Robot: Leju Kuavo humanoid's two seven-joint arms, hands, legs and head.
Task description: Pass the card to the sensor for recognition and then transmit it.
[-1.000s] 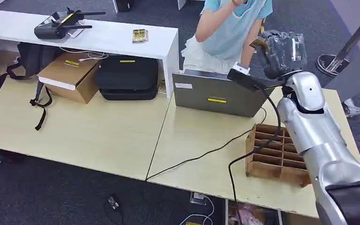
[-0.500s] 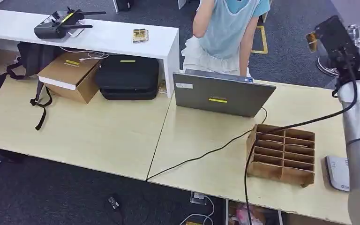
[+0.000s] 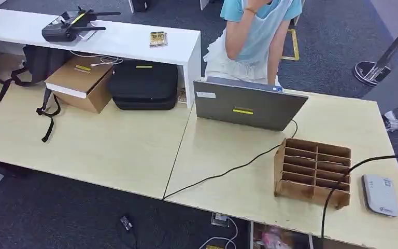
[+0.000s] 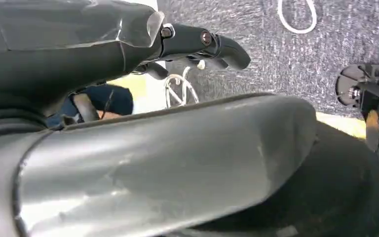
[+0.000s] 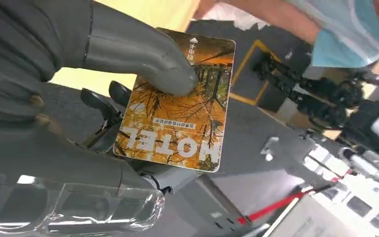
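Note:
An orange card (image 5: 177,106) printed HOTEL is pinched in my right hand (image 5: 54,113), with the thick grey thumb (image 5: 138,57) pressed on its face and dark fingers behind it. It is held in the air, over dark floor and a person in a light blue top. The white sensor (image 3: 380,194) lies flat on the table near its right edge, beside a cardboard organiser (image 3: 313,171). My left hand (image 4: 143,64) holds nothing, with its dark fingers (image 4: 212,44) stretched out over grey carpet.
A grey laptop (image 3: 249,104) stands open at the back of the wooden table (image 3: 109,150), and a person (image 3: 254,31) stands just behind it. A black cable (image 3: 337,189) loops past the organiser. A white shelf (image 3: 119,39) carries a drone controller (image 3: 67,28).
My right arm has swung off to the right and left the head view, carrying the card. The white sensor has come into sight on the table.

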